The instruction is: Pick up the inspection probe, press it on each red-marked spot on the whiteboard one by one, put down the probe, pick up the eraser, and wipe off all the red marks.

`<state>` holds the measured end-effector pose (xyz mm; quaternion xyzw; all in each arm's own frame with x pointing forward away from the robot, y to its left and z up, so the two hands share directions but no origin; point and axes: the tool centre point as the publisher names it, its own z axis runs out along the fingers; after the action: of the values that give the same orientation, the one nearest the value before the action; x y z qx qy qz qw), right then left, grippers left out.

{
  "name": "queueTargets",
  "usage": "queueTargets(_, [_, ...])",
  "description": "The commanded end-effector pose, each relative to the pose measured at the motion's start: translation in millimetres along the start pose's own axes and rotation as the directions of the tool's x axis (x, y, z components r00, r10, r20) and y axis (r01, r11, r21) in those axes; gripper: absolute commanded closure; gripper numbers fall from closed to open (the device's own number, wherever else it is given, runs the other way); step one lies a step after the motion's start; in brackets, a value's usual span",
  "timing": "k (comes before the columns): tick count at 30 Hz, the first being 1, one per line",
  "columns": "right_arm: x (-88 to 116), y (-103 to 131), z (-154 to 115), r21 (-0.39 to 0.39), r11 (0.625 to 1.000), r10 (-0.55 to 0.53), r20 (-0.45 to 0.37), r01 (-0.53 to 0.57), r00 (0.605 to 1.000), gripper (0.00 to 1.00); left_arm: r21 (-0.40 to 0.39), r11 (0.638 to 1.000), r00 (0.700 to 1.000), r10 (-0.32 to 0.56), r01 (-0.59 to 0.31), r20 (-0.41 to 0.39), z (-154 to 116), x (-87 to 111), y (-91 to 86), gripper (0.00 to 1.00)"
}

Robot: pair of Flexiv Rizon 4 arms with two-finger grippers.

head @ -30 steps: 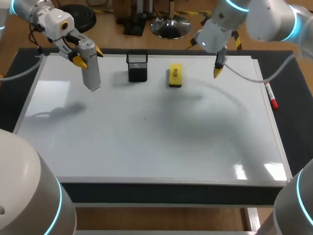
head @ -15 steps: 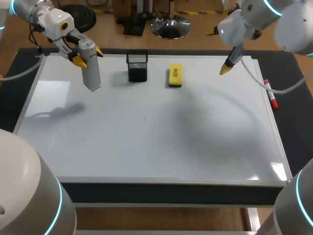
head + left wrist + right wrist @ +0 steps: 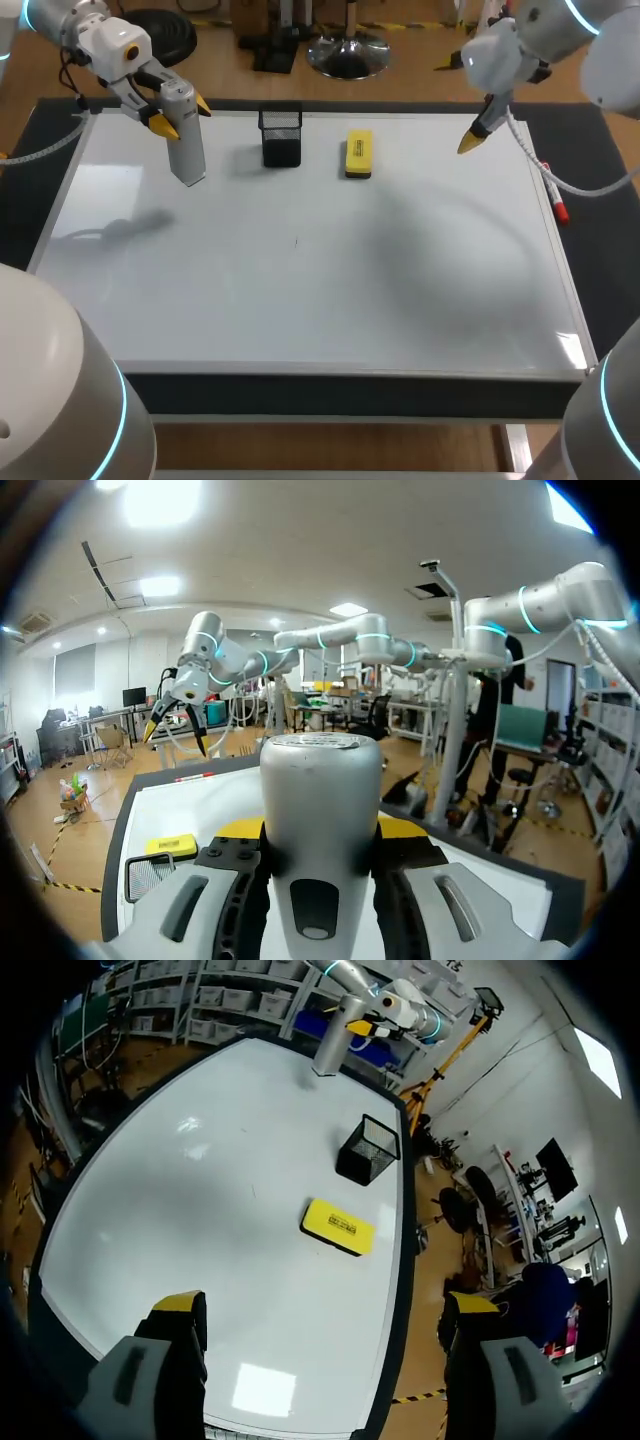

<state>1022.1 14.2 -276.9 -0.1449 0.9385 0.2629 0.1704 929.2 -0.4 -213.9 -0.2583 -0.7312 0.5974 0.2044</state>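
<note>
My left gripper is shut on the grey inspection probe and holds it upright above the whiteboard's far left corner. In the left wrist view the probe stands between the yellow tips of that gripper. The yellow eraser lies on the board near its far edge. My right gripper hangs open and empty above the far right of the board, to the right of the eraser. In the right wrist view, beyond this gripper, are the eraser and the mesh cup. I see no red marks on the board.
A black mesh cup stands just left of the eraser, and it shows as the cup in the right wrist view. A red marker lies along the board's right edge. A tiny dark speck sits mid-board.
My right arm has swung to the right and back, away from the eraser, with its gripper still open. The left arm and the probe have stayed where they were.
</note>
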Motion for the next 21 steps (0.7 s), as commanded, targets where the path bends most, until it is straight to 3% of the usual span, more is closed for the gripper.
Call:
queueTargets(1, [-3, 0, 0, 0.004, 1.000, 0.000, -0.011, 0.000, 1.000, 0.00, 0.002, 1.000, 1.000, 0.000, 0.000, -0.004, -1, -0.7, -0.3, 1.00])
queueTargets(17, [-3, 0, 0, 0.004, 1.000, 0.000, -0.011, 0.000, 1.000, 0.00, 0.002, 1.000, 1.000, 0.000, 0.000, -0.004, -1, -0.7, -0.3, 1.00])
queueTargets(21, [-3, 0, 0, 0.004, 1.000, 0.000, -0.011, 0.000, 1.000, 0.00, -0.008, 1.000, 1.000, 0.005, -0.005, -0.018, 4, -16.1, -7.0, 1.00])
